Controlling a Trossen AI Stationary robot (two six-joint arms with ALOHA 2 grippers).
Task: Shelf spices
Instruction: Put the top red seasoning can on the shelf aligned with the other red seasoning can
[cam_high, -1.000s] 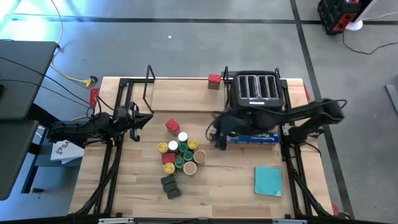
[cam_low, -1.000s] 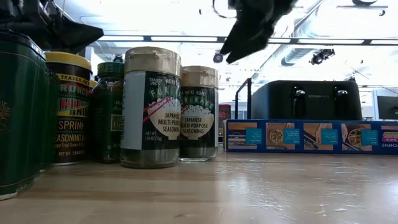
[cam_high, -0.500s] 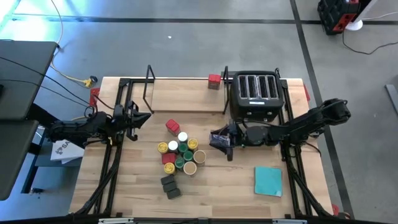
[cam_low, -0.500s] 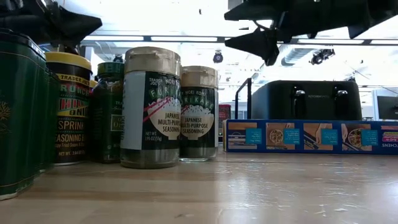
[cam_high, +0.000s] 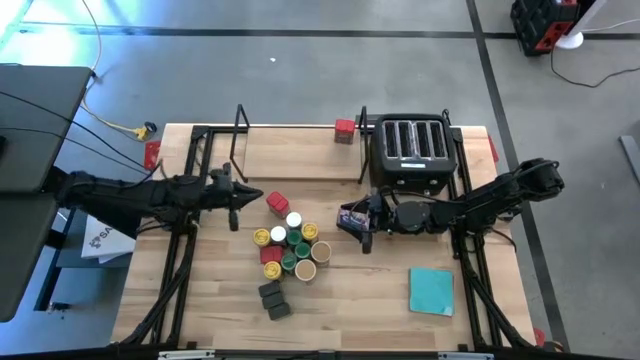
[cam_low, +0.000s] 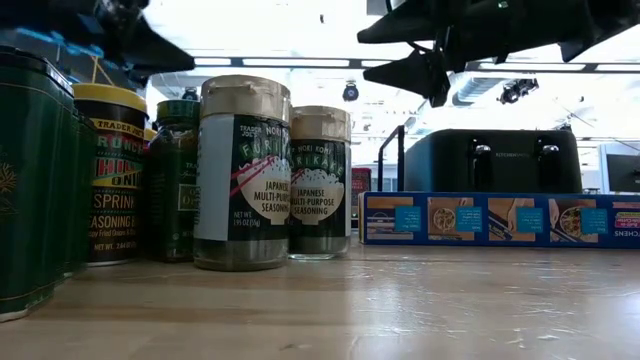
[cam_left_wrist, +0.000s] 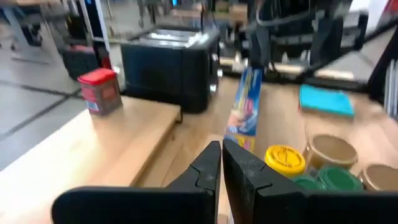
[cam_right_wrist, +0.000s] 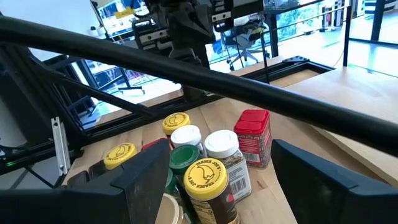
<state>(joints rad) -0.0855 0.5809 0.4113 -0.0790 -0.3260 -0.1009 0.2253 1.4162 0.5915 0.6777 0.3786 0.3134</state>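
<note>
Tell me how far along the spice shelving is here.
Barely started. One red tin already sits on the shelf; the other spices are clustered on the table. Nothing is held: the left gripper is shut and empty by the cluster, the right gripper open beside it.

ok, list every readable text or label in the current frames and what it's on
"FURIKAKE", "JAPANESE MULTI-PURPOSE SEASONING": front tan-lid jar, low view.
"NORI KOMI FURIKAKE", "JAPANESE MULTI-PURPOSE SEASONING": second tan-lid jar.
"TRADER JOE'S", partly hidden "CRUNCH", "ONI", "SPRINK", "SEASONING": yellow-lid jar.
Blue wrap box: print too small to read.
Toaster badge: too small.
Yellow lid print, right wrist view: unreadable.
</note>
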